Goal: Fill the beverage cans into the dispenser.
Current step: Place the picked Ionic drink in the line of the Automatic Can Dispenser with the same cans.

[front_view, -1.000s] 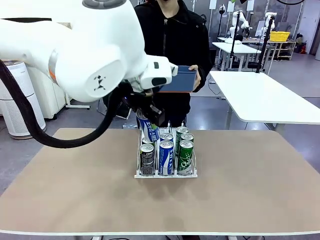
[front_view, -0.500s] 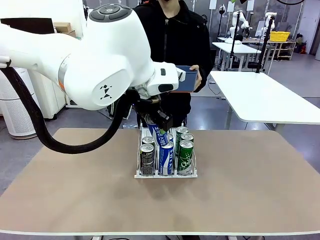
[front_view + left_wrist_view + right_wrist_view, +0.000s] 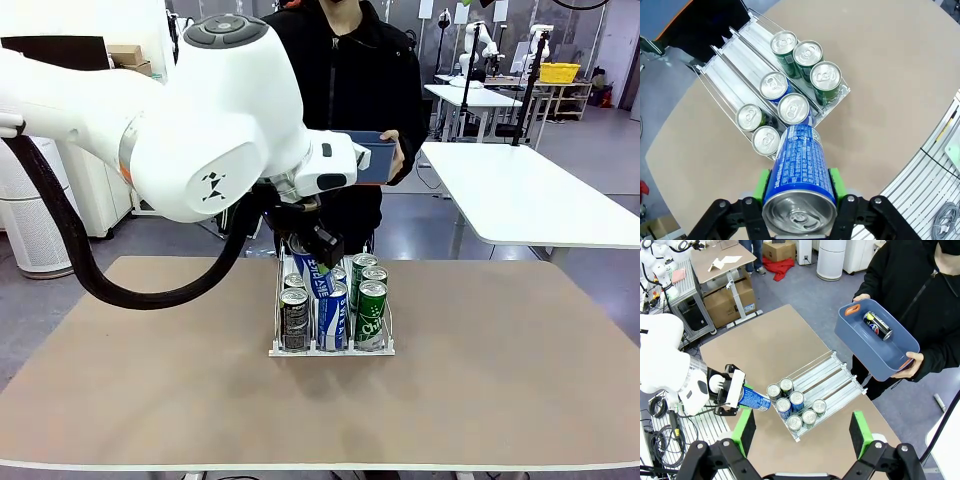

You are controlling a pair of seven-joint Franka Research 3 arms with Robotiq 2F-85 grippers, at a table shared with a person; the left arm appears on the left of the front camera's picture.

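Beverage cans [image 3: 807,52], seven of them, stand at the filled end of the dispenser [image 3: 735,75] on the tabletop [image 3: 500,380]. The left hand [image 3: 799,184] is clamped by its green pads around a blue can [image 3: 797,155], holding it tilted just above them, while the right hand [image 3: 802,435] hangs open high overhead. Such a can is probably smooth, thin-walled and fairly heavy if full, so a firm, uncrushing hold across the mid-body looks right.
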